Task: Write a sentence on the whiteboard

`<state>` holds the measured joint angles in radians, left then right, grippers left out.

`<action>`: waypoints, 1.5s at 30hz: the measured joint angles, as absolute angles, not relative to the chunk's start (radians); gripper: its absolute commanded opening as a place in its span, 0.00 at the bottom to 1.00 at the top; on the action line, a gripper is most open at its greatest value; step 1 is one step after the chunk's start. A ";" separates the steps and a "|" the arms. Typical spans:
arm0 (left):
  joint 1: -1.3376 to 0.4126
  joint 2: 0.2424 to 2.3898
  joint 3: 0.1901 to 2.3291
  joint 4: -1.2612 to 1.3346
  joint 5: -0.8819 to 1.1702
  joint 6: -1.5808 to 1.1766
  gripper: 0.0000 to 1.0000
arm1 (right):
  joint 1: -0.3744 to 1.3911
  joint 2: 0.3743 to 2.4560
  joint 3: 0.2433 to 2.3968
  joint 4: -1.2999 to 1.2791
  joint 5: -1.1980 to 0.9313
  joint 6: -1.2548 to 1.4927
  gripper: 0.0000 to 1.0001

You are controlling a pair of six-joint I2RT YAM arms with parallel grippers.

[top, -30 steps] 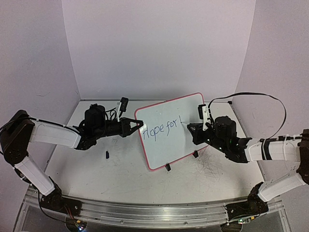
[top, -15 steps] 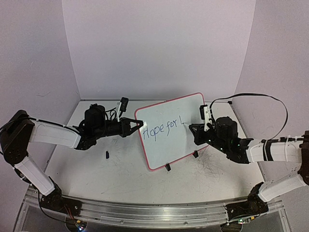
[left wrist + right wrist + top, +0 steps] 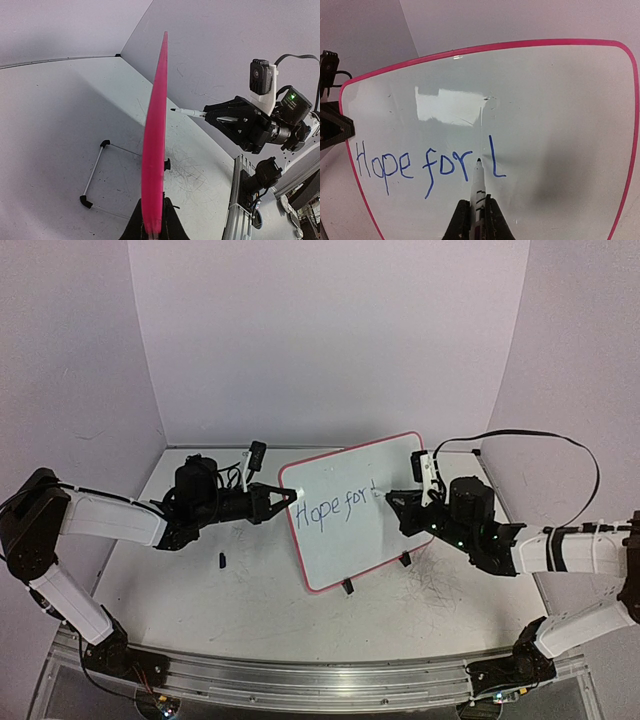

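Mid-worktop (image 3: pixel 200 600): the whiteboard (image 3: pixel 350 545) (image 3: pixel 155 150) (image 3: pixel 560 100) is being propped on its lower edge, where small black feet are showing. It is being tilted back, with its face turned toward the right arm.

The board's left edge is being clamped by the left gripper (image 3: pixel 292 496) (image 3: pixel 152 225). In the left wrist view the fingers are being pressed against both sides of the pink rim.

A marker (image 3: pixel 378 492) (image 3: pixel 187 111) (image 3: pixel 479 187) is being pinched in the closed right gripper (image 3: pixel 392 498) (image 3: pixel 210 116) (image 3: pixel 476 217) and pointed at the board face. The tip is being kept near mid-height on the board, between the last word and a lone stroke. Whether it is touching cannot be told.

The sentence (image 3: pixel 335 508) (image 3: pixel 430 167) is being shown unfinished: "Hope for" in blue, then one L-shaped stroke. It is being run across the left and middle part of the face.

A small black piece (image 3: pixel 221 560) is being left on the worktop, well apart from the board, below the left arm.
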<state>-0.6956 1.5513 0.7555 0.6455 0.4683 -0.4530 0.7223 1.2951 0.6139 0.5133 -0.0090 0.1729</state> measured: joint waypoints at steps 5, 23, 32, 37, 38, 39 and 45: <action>-0.696 1.551 0.756 0.645 0.468 -0.453 0.00 | 0.722 1.313 0.627 0.517 -0.009 0.169 0.00; -0.696 1.550 0.756 0.639 0.468 -0.452 0.00 | 0.722 1.312 0.638 0.501 0.085 0.173 0.00; -0.696 1.545 0.756 0.632 0.469 -0.446 0.00 | 0.716 1.268 0.634 0.519 0.071 0.173 0.00; -0.697 1.544 0.756 0.630 0.468 -0.445 0.00 | 0.715 1.284 0.642 0.515 0.070 0.166 0.00; -0.697 1.544 0.756 0.630 0.468 -0.445 0.00 | 0.715 1.289 0.647 0.515 0.070 0.164 0.00; -0.697 1.544 0.756 0.630 0.468 -0.445 0.00 | 0.715 1.294 0.653 0.515 0.070 0.162 0.00; -0.697 1.543 0.756 0.629 0.469 -0.445 0.00 | 0.715 1.321 0.678 0.516 0.074 0.157 0.00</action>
<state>-0.6968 1.5434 0.7555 0.6294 0.4685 -0.4454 0.7155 1.3207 0.6778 0.5156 0.0745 0.1571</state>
